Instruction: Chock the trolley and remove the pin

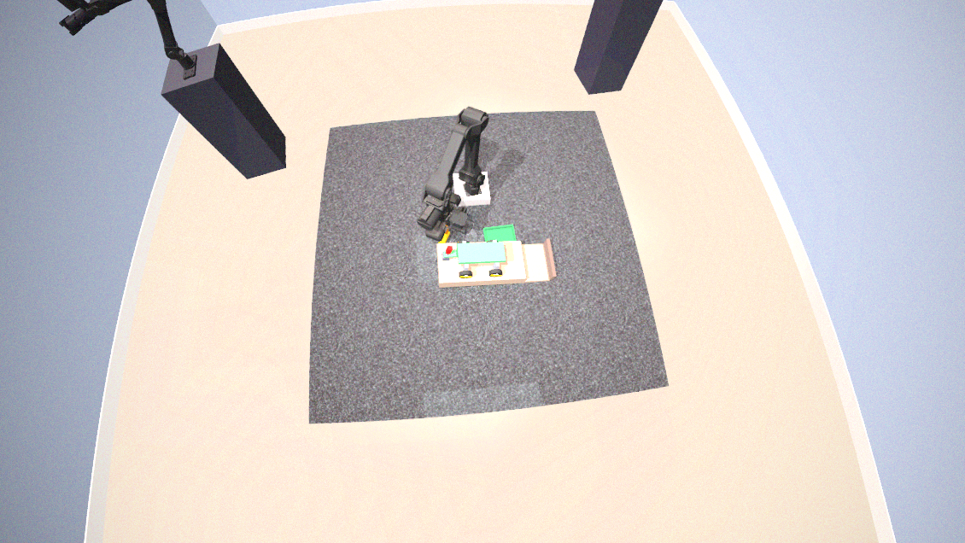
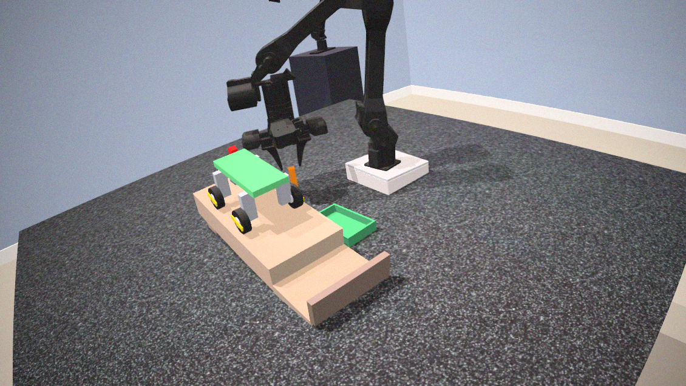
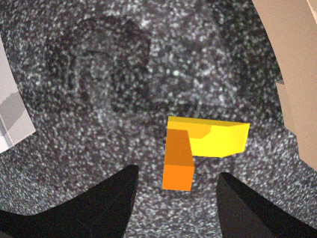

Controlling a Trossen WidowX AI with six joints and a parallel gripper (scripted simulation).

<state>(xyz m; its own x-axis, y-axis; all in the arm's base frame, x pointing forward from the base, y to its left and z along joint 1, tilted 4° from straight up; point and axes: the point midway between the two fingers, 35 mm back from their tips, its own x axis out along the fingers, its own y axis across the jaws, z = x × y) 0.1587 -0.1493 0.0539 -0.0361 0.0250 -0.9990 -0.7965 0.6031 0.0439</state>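
My gripper (image 2: 290, 166) (image 3: 179, 177) is partly open and empty, pointing down above the chock. The yellow chock (image 1: 444, 237) (image 3: 220, 140) lies on the dark mat beside the ramp's uphill end; its orange handle (image 2: 292, 176) (image 3: 178, 177) stands up, framed between my fingertips in the wrist view. Its black rubber base is hidden. The green-topped trolley (image 1: 481, 253) (image 2: 250, 171) stands on the ramp (image 1: 479, 282) (image 2: 297, 244) (image 3: 295, 75). The red-headed stop pin (image 1: 448, 250) (image 2: 232, 150) is at its uphill end. The green tray (image 1: 500, 227) (image 2: 360, 235) sits beside the ramp and looks empty.
The white arm base (image 1: 477, 200) (image 2: 388, 184) (image 3: 11, 123) stands behind the chock and tray. An upright end board (image 1: 550, 259) (image 2: 350, 287) closes the ramp's low end. Dark pedestals (image 1: 236, 121) (image 1: 611, 50) stand off the mat.
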